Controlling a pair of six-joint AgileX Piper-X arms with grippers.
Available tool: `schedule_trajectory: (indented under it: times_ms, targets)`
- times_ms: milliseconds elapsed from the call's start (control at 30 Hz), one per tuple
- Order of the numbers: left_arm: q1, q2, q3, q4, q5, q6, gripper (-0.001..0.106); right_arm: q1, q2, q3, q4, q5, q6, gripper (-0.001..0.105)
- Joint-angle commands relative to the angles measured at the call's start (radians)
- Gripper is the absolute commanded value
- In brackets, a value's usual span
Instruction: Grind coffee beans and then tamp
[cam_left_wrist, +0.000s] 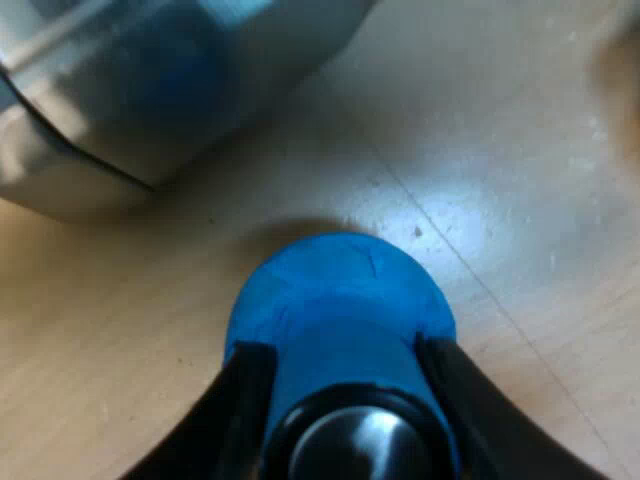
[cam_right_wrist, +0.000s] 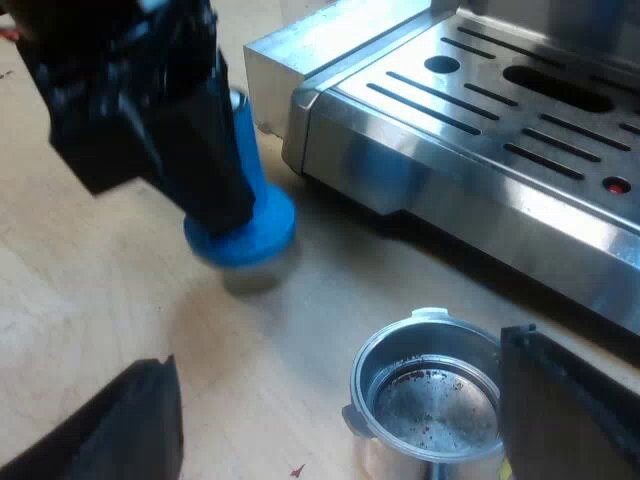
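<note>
Blue tamper (cam_left_wrist: 340, 290) upright on or just above the wooden table (cam_left_wrist: 500, 200) beside the machine (cam_right_wrist: 480, 130), left gripper (cam_left_wrist: 342, 350) clamped on its handle — judged heavy, rigid, slippery, best gripped low — right gripper (cam_right_wrist: 335, 350) spread wide, metal holder (cam_right_wrist: 430, 395) between its fingers.

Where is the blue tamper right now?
The blue tamper is held in the left gripper, low over the wooden table, close to the espresso machine's drip-tray corner; the right wrist view shows it apart from the metal holder.
</note>
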Motion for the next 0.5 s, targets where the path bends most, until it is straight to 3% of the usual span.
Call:
schedule_trajectory:
  times_ms: [33,367,500]
  targets:
    - [0.001,0.028,-0.002,-0.03,0.0,-0.002,0.0,0.0,-0.012,-0.006,-0.008,-0.007,-0.008,0.067]
    - [0.001,0.054,-0.002,-0.043,0.0,-0.002,0.001,0.0,-0.012,-0.006,-0.008,-0.007,-0.008,0.067]
    - [0.001,0.054,-0.002,-0.051,0.005,-0.002,0.041,0.0,-0.012,-0.006,-0.006,-0.103,-0.008,0.067]
